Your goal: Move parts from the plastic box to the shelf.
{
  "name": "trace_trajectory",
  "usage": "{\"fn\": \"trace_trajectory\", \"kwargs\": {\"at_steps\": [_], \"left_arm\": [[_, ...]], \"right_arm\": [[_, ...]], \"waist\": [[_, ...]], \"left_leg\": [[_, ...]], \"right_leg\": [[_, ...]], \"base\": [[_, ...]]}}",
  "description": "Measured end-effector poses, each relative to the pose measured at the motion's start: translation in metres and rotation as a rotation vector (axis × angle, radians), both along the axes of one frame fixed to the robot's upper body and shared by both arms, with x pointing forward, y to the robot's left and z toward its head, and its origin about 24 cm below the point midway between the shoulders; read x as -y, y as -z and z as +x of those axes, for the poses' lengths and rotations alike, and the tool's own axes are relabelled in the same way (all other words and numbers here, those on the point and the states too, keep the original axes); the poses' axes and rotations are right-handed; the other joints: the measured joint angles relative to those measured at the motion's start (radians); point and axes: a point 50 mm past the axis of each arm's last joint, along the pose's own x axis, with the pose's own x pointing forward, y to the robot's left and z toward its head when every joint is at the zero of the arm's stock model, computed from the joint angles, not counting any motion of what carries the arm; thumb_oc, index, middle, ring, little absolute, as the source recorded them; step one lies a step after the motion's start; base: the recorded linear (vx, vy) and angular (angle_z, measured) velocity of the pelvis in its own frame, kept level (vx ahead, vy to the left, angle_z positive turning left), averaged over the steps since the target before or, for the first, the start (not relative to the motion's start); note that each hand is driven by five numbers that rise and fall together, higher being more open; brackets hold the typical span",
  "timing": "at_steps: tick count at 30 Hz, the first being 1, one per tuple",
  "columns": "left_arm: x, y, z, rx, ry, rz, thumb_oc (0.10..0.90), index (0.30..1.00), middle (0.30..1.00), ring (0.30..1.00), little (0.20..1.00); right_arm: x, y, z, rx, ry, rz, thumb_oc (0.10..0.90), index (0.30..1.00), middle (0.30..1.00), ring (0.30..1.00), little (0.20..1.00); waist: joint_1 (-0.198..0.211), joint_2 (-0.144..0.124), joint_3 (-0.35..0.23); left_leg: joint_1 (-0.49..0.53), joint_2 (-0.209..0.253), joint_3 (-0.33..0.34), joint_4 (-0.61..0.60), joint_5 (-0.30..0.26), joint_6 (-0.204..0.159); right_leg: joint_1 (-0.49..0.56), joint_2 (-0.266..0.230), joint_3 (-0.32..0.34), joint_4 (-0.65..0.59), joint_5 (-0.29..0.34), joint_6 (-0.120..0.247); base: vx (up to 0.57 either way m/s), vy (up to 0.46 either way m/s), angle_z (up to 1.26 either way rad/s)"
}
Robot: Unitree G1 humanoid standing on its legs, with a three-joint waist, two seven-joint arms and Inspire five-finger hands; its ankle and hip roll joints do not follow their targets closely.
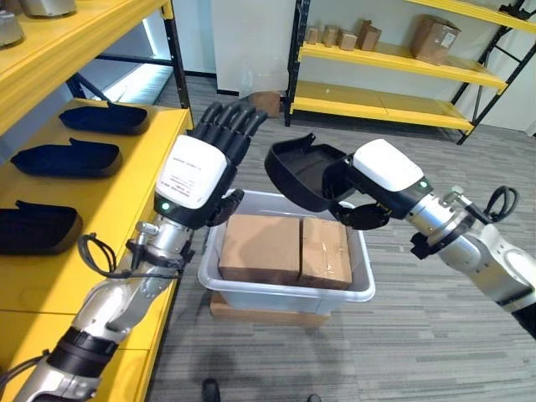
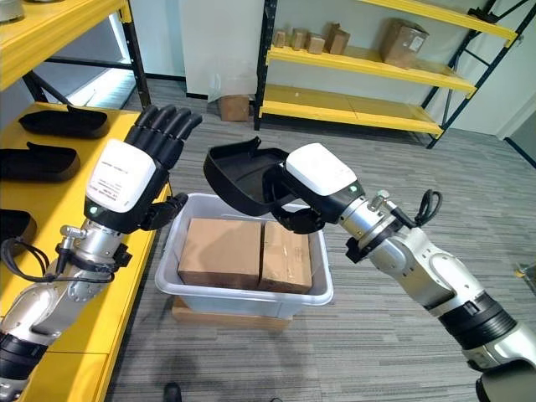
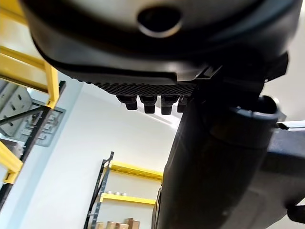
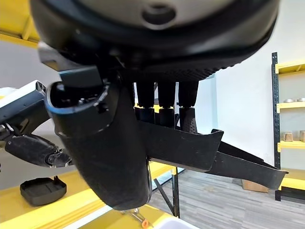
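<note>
The right hand grasps 1 black part, lifted above the plastic box, probably to carry it to the yellow shelf. The left hand is raised beside it with straight fingers, perhaps to receive it.

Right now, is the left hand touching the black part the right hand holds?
Apart. The left eye view shows a strip of floor between the left hand, fingers straight, and the black part, which the right hand grips above the plastic box.
</note>
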Motion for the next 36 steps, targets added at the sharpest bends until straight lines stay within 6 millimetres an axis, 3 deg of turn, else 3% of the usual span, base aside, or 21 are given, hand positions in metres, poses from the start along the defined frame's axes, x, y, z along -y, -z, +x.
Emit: {"fn": "trace_trajectory", "kwargs": {"at_steps": [17, 23, 36], "left_arm": [[0.025, 0.019, -0.002, -0.107, 0.108, 0.055, 0.9, 1.0, 1.0, 1.0, 1.0], [0.033, 0.022, -0.003, -0.126, 0.144, 0.055, 0.9, 1.0, 1.0, 1.0, 1.0], [0.043, 0.018, 0.0, -0.122, 0.184, 0.081, 0.9, 1.0, 1.0, 1.0, 1.0]], "right_arm": [[-0.006, 0.009, -0.001, -0.037, -0.024, -0.009, 0.4, 0.3, 0.3, 0.3, 0.3], [-0.01, 0.014, -0.001, -0.055, -0.036, -0.012, 0.4, 0.3, 0.3, 0.3, 0.3], [-0.009, 0.016, 0.001, -0.066, -0.024, -0.005, 0.4, 0.3, 0.3, 0.3, 0.3]], "waist": [[-0.021, 0.003, -0.024], [-0.029, 0.026, -0.037], [-0.036, 0.027, -0.038]], "left_leg": [[0.006, 0.0, 0.017, 0.0, -0.001, 0.001], [0.006, 0.0, 0.029, 0.0, -0.001, 0.001], [0.006, 0.0, 0.034, 0.0, -0.001, 0.001]], "right_leg": [[-0.005, -0.003, 0.015, 0.0, 0.001, 0.0], [-0.013, -0.004, 0.026, -0.003, 0.005, 0.0], [-0.015, -0.004, 0.032, -0.007, 0.01, 0.0]], "base": [[0.0, 0.003, -0.02], [0.0, 0.007, -0.06], [0.0, 0.0, 0.0]]}}
